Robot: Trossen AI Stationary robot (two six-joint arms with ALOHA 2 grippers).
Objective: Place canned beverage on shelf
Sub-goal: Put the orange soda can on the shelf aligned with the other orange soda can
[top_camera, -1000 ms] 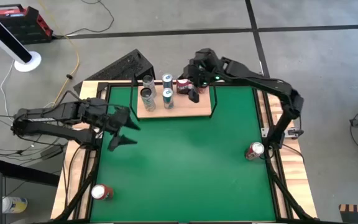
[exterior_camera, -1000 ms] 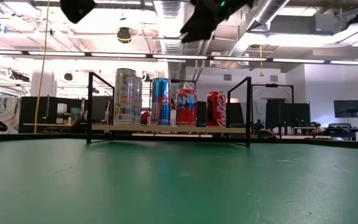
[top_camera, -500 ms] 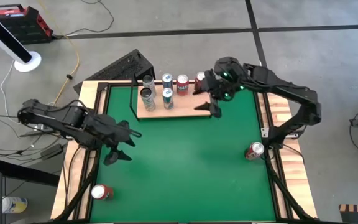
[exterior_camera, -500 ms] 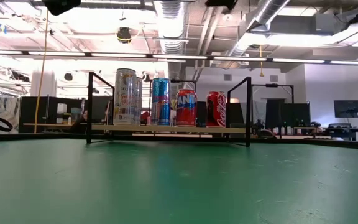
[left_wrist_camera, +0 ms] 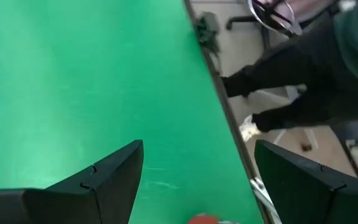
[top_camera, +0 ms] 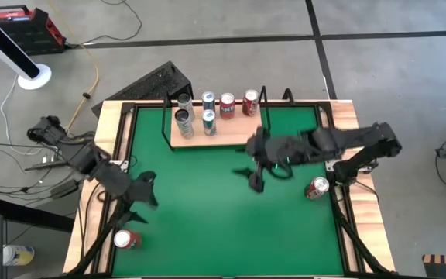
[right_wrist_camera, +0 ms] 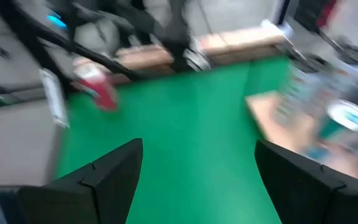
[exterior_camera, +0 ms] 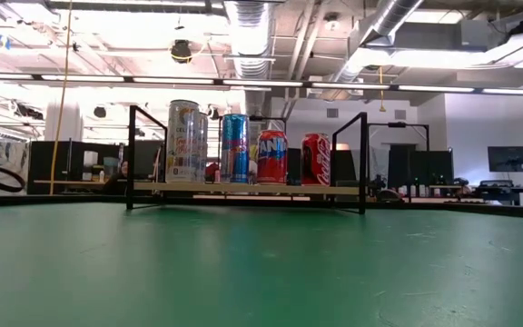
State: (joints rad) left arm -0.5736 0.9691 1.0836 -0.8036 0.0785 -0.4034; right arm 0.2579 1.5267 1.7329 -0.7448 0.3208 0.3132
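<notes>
The light-wood shelf (top_camera: 235, 133) with its black wire frame stands at the far middle of the green mat and also shows in the low view (exterior_camera: 243, 188). Several cans (top_camera: 208, 101) stand upright on it. One red can (top_camera: 126, 239) stands on the mat at the near left corner, and another red can (top_camera: 317, 188) stands at the mat's right edge. My left gripper (top_camera: 135, 203) is open and empty, just on the far side of the near-left can (left_wrist_camera: 207, 219). My right gripper (top_camera: 251, 177) is open and empty over the mat, left of the right-edge can (right_wrist_camera: 98, 90).
The mat (top_camera: 207, 217) lies in a wooden table frame with black rails (top_camera: 347, 225) along its sides. A dark keyboard-like object (top_camera: 157, 81) lies beyond the far left corner. The mat's middle and near part are bare.
My left gripper has gone toward the table's near edge, down toward the red can at the near left corner. My right gripper has drawn away from the shelf's right end toward the near edge. The red can at the shelf's far right end now stands uncovered.
</notes>
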